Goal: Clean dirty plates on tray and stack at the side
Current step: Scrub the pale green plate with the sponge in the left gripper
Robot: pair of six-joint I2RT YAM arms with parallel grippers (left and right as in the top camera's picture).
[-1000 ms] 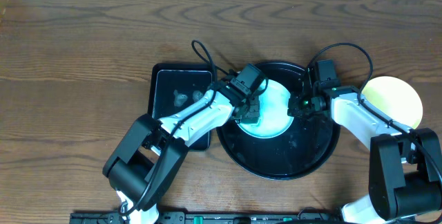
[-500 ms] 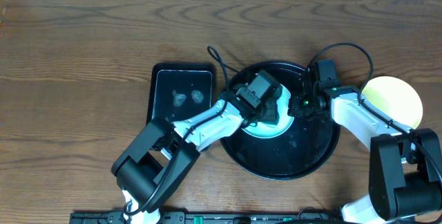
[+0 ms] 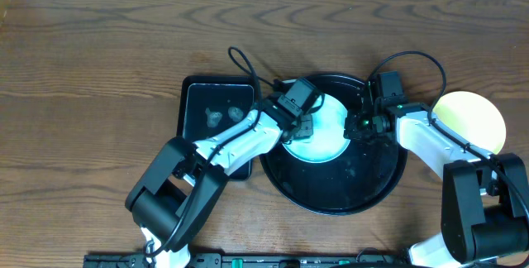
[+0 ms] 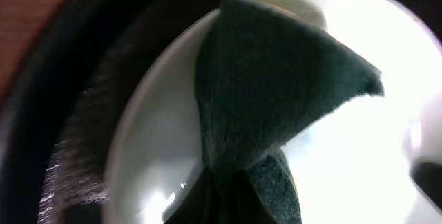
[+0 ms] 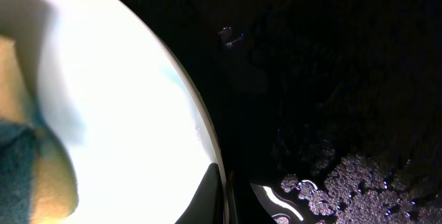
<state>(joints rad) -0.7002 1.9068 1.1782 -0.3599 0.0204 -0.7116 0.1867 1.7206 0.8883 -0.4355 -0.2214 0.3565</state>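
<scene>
Brown wood-grain tabletop (image 3: 99, 53) filled the overhead view, with a pale wall strip along the far edge. Near the middle sat the round black tray (image 3: 331, 198), glossy, with wet streaks on its near floor. Inside it, toward the far side, lay the mint-white plate (image 3: 335, 131), its surface bright and glaring.

The left gripper (image 3: 299, 131) reached in from the near left and was over the left part of that plate. It was closed on a dark green sponge (image 4: 276, 92), which fanned out from between the fingers and was bent against the plate's face. In the left wrist view the sponge covered much of the plate, with the tray's dark rim curving past on the left.

The right gripper (image 3: 358, 125) came in from the right and sat at the plate's right edge. In the right wrist view its dark fingertips appeared clamped on the plate's rim, one over the white surface and one on the tray side. The yellow side of the sponge showed at the far left of that view.

Well to the right of the tray, on bare wood beside the right arm, rested the yellow plate (image 3: 475, 115). Just left of the round tray, touching or nearly touching it, lay a rectangular black tray (image 3: 216, 107) holding a few wet patches (image 3: 216, 117).
</scene>
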